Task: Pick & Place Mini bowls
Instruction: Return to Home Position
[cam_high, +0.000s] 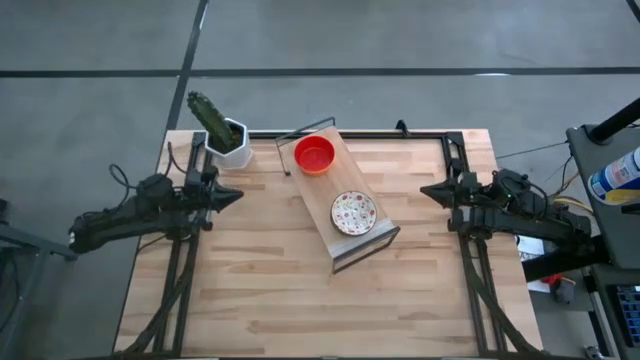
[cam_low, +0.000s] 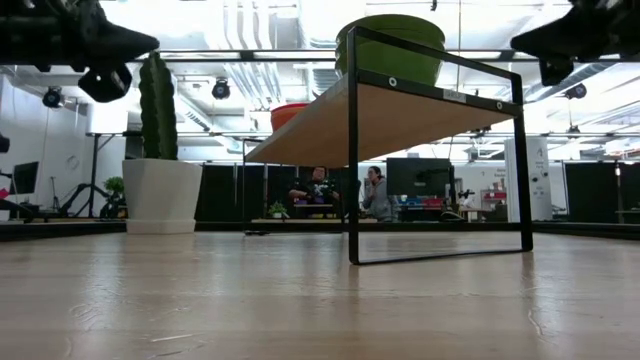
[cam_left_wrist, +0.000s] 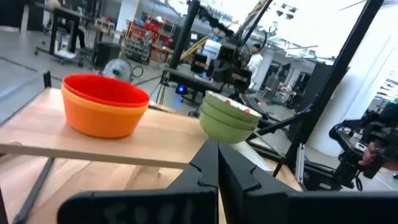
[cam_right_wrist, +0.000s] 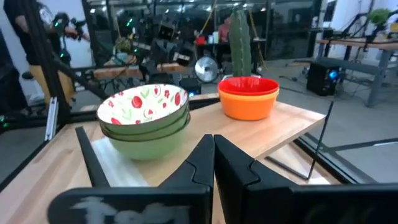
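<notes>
Both bowl stacks stand on the wooden shelf (cam_high: 330, 185), which sits at an angle in the middle of the table (cam_high: 300, 300). From above, only the top bowl of each stack shows: a red bowl (cam_high: 315, 155) at the end near the cactus pot (cam_high: 232, 140), and a speckled bowl (cam_high: 354, 213) at the other end. The wrist views show an orange bowl (cam_right_wrist: 247, 106) under the red one and green bowl walls (cam_right_wrist: 146, 140) under the speckled one. The number of bowls per stack cannot be read. The left gripper (cam_high: 232, 195) hovers off the shelf's left side and the right gripper (cam_high: 428, 190) off its right, both clear of it. Each claw's fingers are pressed together, holding nothing.
</notes>
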